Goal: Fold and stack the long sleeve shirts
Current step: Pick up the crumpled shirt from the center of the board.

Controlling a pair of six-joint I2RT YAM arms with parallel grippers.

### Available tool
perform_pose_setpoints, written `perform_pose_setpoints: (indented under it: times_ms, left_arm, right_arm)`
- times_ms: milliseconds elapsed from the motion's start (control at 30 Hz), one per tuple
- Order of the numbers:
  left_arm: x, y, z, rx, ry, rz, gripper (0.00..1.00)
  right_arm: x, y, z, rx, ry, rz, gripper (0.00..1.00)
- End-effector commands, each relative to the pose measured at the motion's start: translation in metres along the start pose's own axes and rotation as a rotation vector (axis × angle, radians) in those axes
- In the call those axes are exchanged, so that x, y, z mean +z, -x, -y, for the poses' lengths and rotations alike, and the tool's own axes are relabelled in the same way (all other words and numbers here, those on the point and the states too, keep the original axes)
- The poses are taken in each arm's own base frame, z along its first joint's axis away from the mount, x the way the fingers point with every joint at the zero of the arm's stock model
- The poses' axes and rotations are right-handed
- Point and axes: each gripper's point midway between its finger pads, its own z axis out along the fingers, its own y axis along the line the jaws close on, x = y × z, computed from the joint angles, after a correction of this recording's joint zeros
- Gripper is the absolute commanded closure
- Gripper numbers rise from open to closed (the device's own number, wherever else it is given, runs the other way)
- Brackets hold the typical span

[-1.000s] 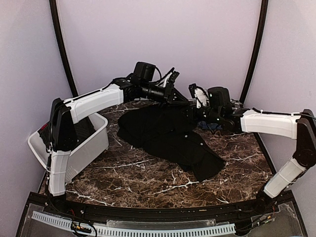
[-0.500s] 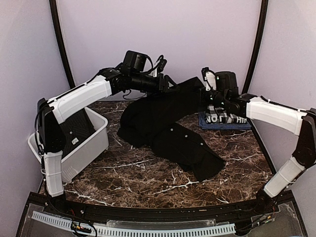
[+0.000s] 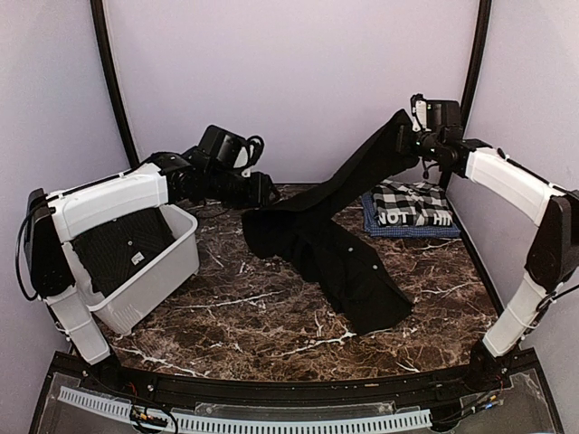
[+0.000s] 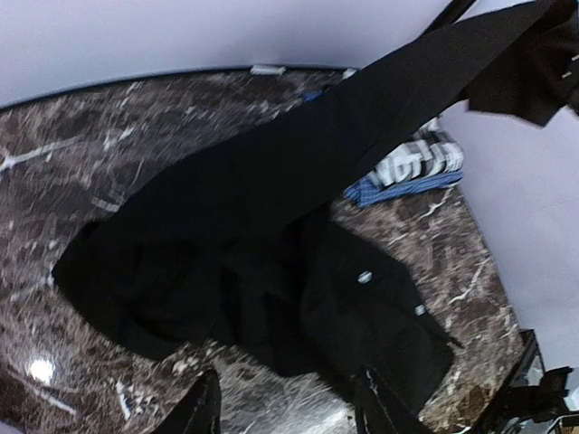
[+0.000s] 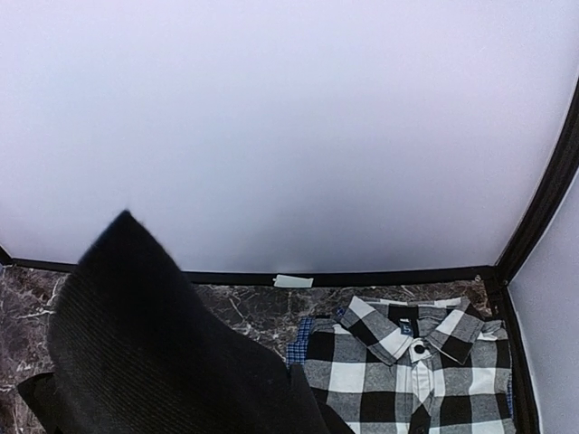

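Lifting is what you have going on the right: the right tool point(image 3: 416, 131) sits high at the far right, clamped shut on one end of the black shirt point(image 3: 335, 244). The cloth runs from it in a taut diagonal band down to the tabletop point(image 3: 244, 316). The rest of the shirt lies crumpled mid-table, with its lower end trailing toward the near right. My read is that the high hold is there to pull the garment out of its heap so it hangs straight before you lay it flat.

The left tool point(image 3: 264, 192) is low at the shirt's far-left edge, with its jaws apart. In the wrist view its fingers point(image 4: 204, 409) have nothing between them and only look down on the cloth. It seems parked there to take a second corner.

The checked shirt point(image 3: 412, 203) lies folded flat at the far right of the tabletop, collar showing, just under the raised arm. That is most likely the base of the stack, so the black shirt goes on it once folded.

The bin point(image 3: 172, 262) stands at the left with a dark garment point(image 3: 118, 244) inside, probably waiting its turn.

Folding of the black shirt has not started. You need a second grip, then a spread. Watch that the hanging cloth doesn't drag across the folded one.
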Motion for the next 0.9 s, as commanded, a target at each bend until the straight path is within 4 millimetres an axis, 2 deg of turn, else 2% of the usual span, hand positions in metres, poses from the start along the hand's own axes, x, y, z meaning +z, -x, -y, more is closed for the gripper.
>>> perform_pose_setpoints:
  times_ms: [0, 167, 300, 500, 633, 667, 700, 800, 833, 867]
  left_arm:
    - [0.01, -0.044, -0.055, -0.045, 0.198, -0.064, 0.51]
    - [0.031, -0.092, -0.09, -0.114, 0.269, -0.144, 0.51]
    - [0.053, -0.106, -0.104, -0.143, 0.297, -0.167, 0.51]
    - [0.09, -0.097, -0.136, -0.188, 0.362, -0.127, 0.52]
    - [0.116, -0.086, -0.156, -0.222, 0.347, -0.098, 0.51]
    - [0.119, -0.077, -0.161, -0.227, 0.336, -0.073, 0.51]
    - [0.125, -0.078, -0.165, -0.231, 0.33, -0.076, 0.5]
    - [0.136, -0.06, -0.169, -0.237, 0.274, -0.022, 0.47]
    - [0.142, -0.061, -0.169, -0.239, 0.26, -0.028, 0.45]
    - [0.144, -0.051, -0.168, -0.234, 0.248, -0.007, 0.45]
  right_arm:
    - [-0.003, 0.033, 0.017, -0.007, -0.043, 0.06, 1.0]
    - [-0.006, 0.044, 0.016, 0.007, -0.003, 0.07, 1.0]
    - [-0.009, 0.041, 0.009, 0.02, 0.042, 0.059, 1.0]
    - [-0.017, 0.038, -0.001, 0.048, 0.108, 0.052, 1.0]
    - [-0.025, 0.039, -0.011, 0.06, 0.166, 0.052, 1.0]
    - [-0.027, 0.038, -0.012, 0.062, 0.176, 0.05, 1.0]
    - [-0.028, 0.038, -0.014, 0.064, 0.185, 0.048, 1.0]
    - [-0.035, 0.037, -0.018, 0.077, 0.213, 0.051, 1.0]
    - [-0.036, 0.036, -0.018, 0.08, 0.219, 0.051, 1.0]
    - [-0.037, 0.034, -0.019, 0.084, 0.223, 0.051, 1.0]
